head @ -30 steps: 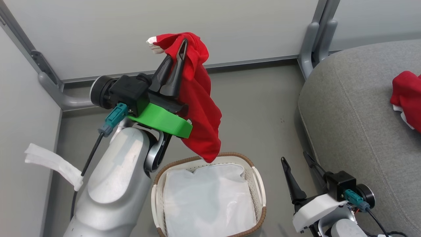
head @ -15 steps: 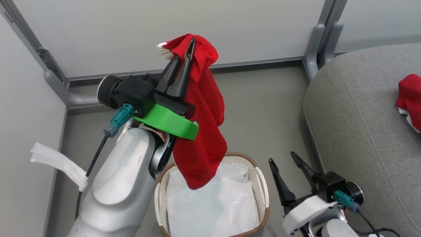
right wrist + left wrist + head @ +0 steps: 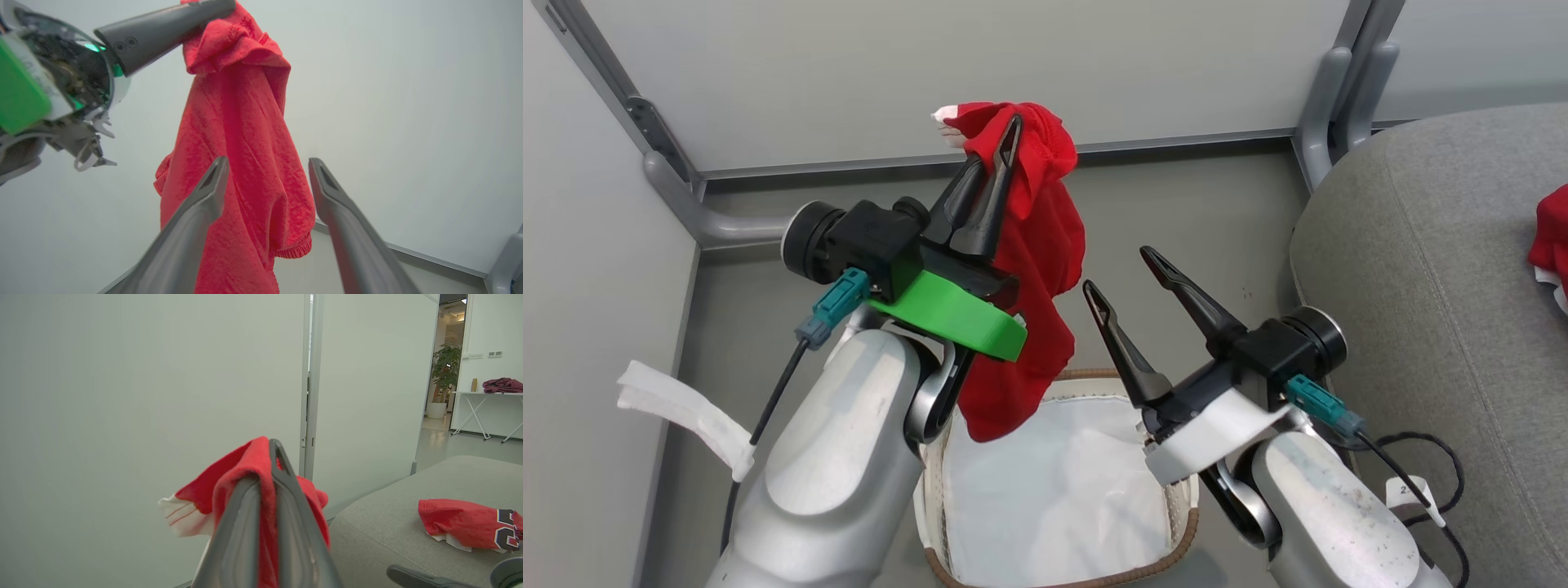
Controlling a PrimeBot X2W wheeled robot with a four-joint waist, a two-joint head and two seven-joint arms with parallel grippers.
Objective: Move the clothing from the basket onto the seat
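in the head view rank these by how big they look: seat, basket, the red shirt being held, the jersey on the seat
1. seat
2. basket and held red shirt: about alike. The shirt hangs nearer the camera and the basket is partly hidden, so these are left unranked.
3. jersey, cut off by the view's edge

Head camera high, two wrist cameras low, all meeting on the red shirt.
The head camera looks steeply down, with the basket at lower centre and the couch cushion at right. The left wrist camera looks level along the left claw, the shirt very near, and shares that cushion at lower right. The right wrist camera looks roughly level along the right claw, facing the shirt.
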